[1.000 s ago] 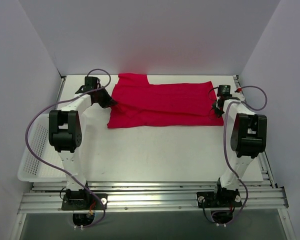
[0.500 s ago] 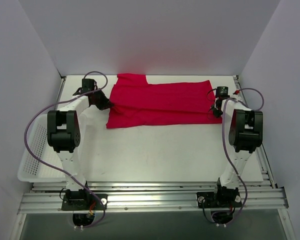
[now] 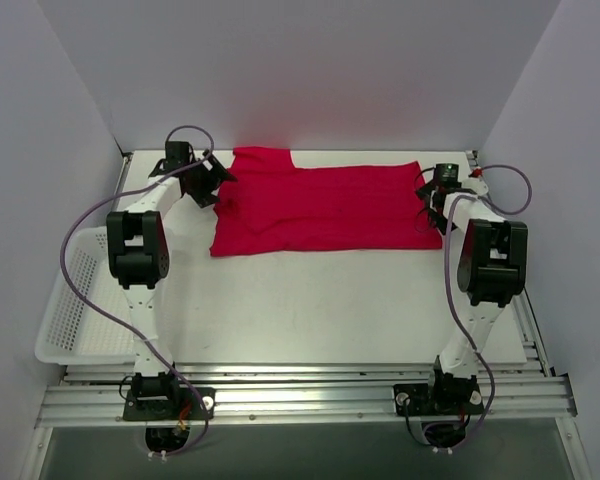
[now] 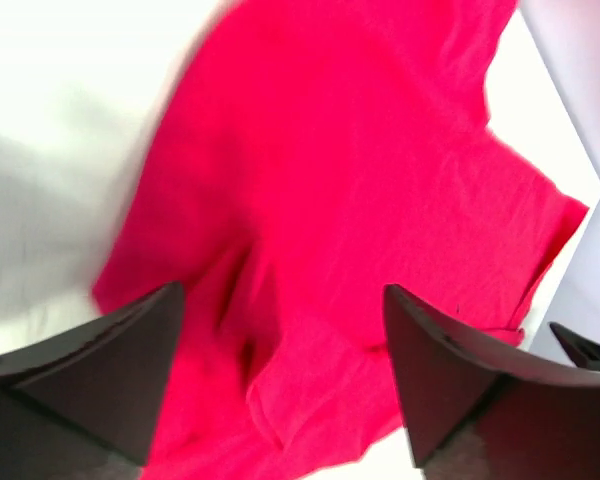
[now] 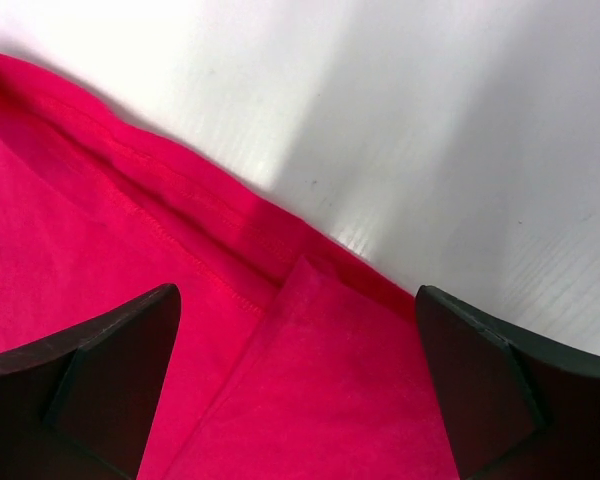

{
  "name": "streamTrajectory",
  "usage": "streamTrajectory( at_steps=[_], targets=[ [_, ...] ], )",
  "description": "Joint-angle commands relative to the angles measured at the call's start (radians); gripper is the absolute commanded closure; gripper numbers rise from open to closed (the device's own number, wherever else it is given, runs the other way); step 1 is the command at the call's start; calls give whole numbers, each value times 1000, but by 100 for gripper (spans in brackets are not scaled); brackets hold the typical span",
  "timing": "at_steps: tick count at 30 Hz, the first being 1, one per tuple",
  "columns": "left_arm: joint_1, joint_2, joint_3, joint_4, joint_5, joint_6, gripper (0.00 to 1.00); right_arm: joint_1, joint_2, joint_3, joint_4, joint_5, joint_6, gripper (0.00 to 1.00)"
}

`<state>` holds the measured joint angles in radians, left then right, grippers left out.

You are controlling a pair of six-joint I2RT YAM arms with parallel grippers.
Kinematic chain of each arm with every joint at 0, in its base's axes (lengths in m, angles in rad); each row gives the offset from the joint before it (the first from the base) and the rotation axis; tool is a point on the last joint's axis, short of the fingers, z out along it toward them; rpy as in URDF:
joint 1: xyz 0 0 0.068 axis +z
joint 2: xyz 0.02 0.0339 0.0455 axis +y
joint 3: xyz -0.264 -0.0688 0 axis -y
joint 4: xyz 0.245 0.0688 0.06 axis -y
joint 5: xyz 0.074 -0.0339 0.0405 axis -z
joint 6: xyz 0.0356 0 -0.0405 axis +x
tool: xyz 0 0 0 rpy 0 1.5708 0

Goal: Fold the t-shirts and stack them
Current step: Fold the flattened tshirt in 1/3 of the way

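Observation:
A bright red t-shirt [image 3: 320, 207] lies folded lengthwise across the far part of the table, one sleeve sticking out at the far left. My left gripper [image 3: 217, 184] hangs over its left end, jaws open, with rumpled red cloth [image 4: 310, 250] lying loose between the fingers. My right gripper [image 3: 432, 203] is over the shirt's right end, open wide above a folded corner and stitched hem [image 5: 310, 330]. Neither gripper holds anything.
A white mesh basket [image 3: 75, 305] sits at the table's left edge, beside the left arm. The white back wall and side walls close in the table. Bare white tabletop [image 3: 320, 300] stretches between the shirt and the arm bases.
Both grippers were shut on the shirt's ends and have opened, letting the cloth go. The shirt's near edge has hardly moved, and the left arm has swung toward the far left.

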<state>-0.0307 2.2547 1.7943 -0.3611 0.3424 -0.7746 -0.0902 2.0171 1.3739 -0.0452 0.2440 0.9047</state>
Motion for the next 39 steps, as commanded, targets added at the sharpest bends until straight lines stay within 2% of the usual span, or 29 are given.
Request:
streamTrajectory(
  at_steps=[1,2,5,8,10,11,12,13,15,17,19,20,22,23,24,26,27,28,30,31,34,35,39],
  targets=[
    [17,95,170,-4,52,-28,7,47,-141,31,-41,93,-23,0],
    [21,111,228,-10,58,-44,5,81,-162,22,-39,130,-27,0],
    [26,146,299,1,57,-74,6,182,-250,-18,-29,193,-38,0],
    [26,135,327,5,37,-80,6,271,-328,-64,29,203,-70,0],
    [26,73,289,23,9,-68,6,357,-374,-117,103,167,-85,10],
    [26,42,252,48,-11,-60,6,383,-382,-134,172,146,-96,17],
    [26,-28,167,94,-19,-58,6,433,-385,-148,195,108,-92,46],
    [25,-65,121,111,-26,-54,6,457,-376,-148,214,88,-87,58],
    [15,-174,-22,154,-45,-42,5,531,-307,-113,212,54,-82,75],
    [6,-245,-125,178,-60,-34,3,573,-240,-23,171,37,-84,85],
    [-17,-351,-276,214,-86,-28,0,624,-138,29,156,5,-84,100],
    [-26,-383,-323,227,-97,-17,10,638,-109,72,151,-11,-84,100],
    [-61,-470,-404,241,-138,-9,19,677,-25,114,145,-38,-81,100],
    [-72,-495,-474,246,-152,-2,24,691,-2,134,137,-38,-82,96],
    [-83,-538,-508,258,-161,0,31,705,41,175,131,-35,-84,78],
    [-112,-572,-594,267,-193,0,39,739,81,217,113,-25,-92,48],
    [-118,-593,-621,286,-198,-2,42,748,119,261,108,-25,-95,27],
    [-124,-599,-644,300,-200,-3,49,756,140,284,97,-32,-102,22],
    [-130,-595,-694,329,-195,-11,57,777,192,332,84,-44,-105,20],
    [-130,-589,-707,341,-192,-12,66,785,209,373,77,-49,-107,20],
    [-132,-548,-731,344,-190,-9,77,814,253,437,58,-54,-102,20],
    [-132,-537,-733,344,-194,-8,85,822,264,454,50,-52,-102,20],
    [-132,-494,-750,396,-203,-5,92,846,308,517,13,-49,-98,22]
  ],
)
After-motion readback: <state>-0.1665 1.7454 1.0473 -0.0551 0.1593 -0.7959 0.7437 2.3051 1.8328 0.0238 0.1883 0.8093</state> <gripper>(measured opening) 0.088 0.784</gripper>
